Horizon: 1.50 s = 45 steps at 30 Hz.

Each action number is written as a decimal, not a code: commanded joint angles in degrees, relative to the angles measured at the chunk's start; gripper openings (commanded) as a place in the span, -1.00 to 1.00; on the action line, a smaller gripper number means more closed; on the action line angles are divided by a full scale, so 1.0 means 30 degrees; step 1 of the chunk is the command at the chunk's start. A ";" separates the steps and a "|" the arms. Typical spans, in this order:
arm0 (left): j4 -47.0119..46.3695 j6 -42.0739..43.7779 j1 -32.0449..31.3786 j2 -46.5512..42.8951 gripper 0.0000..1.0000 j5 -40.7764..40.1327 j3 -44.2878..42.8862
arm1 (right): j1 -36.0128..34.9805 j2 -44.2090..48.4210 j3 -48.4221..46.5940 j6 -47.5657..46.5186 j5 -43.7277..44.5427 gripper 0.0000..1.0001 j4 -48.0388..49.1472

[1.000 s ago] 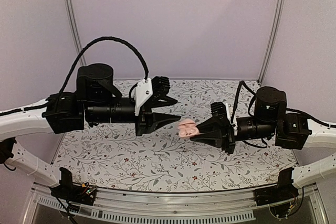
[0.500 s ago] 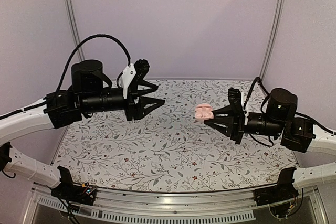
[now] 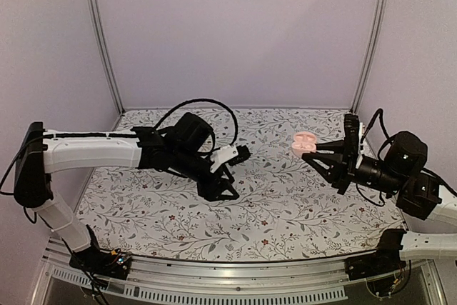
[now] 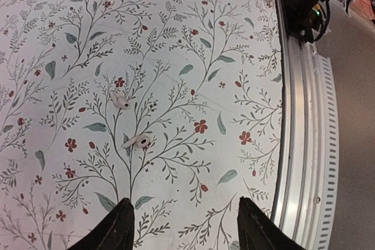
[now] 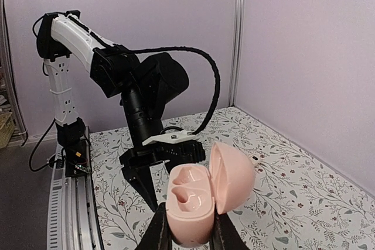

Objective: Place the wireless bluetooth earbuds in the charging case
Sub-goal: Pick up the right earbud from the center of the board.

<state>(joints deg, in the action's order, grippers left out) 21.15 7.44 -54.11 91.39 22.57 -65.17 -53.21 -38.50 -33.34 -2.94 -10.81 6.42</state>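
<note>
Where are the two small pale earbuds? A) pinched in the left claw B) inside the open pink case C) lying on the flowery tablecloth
C: the small pale plastic earbuds lie on the flowery tablecloth below the open left gripper; the right gripper's pink rounded plastic case is empty.

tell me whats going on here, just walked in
The right end effector holds the charging case in the air, lid open, both wells empty. The left end effector hangs open above the floral table, where the two earbuds lie loose in its wrist camera's view. Neither is picked up yet.
</note>
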 commanded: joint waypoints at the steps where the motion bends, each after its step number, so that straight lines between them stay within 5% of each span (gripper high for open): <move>1: 0.1804 0.2680 0.0043 0.1318 0.19 0.0021 -0.2104 | 0.0071 0.0440 0.0069 0.0654 0.0643 -1.00 -0.0259; 11: 0.2652 -0.0142 0.0721 0.8486 0.07 -0.1058 -0.8166 | 0.0071 0.0207 -0.0179 0.0676 0.1703 -1.00 -0.0409; 25: 0.3139 -0.2060 0.0164 1.3208 0.06 -0.2805 -1.2165 | 0.0071 0.0548 -0.0019 0.0483 0.1990 -1.00 -0.0496; 45: 0.4139 -0.1694 0.0559 1.4088 -0.03 -0.7255 -1.2401 | 0.0069 0.0902 0.0100 0.0456 0.2189 -1.00 -0.0556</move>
<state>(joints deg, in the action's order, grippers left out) 32.14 2.72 -54.68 133.97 4.16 -103.24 -53.21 -36.73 -33.34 -1.32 -5.02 4.54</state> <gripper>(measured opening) 0.505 0.178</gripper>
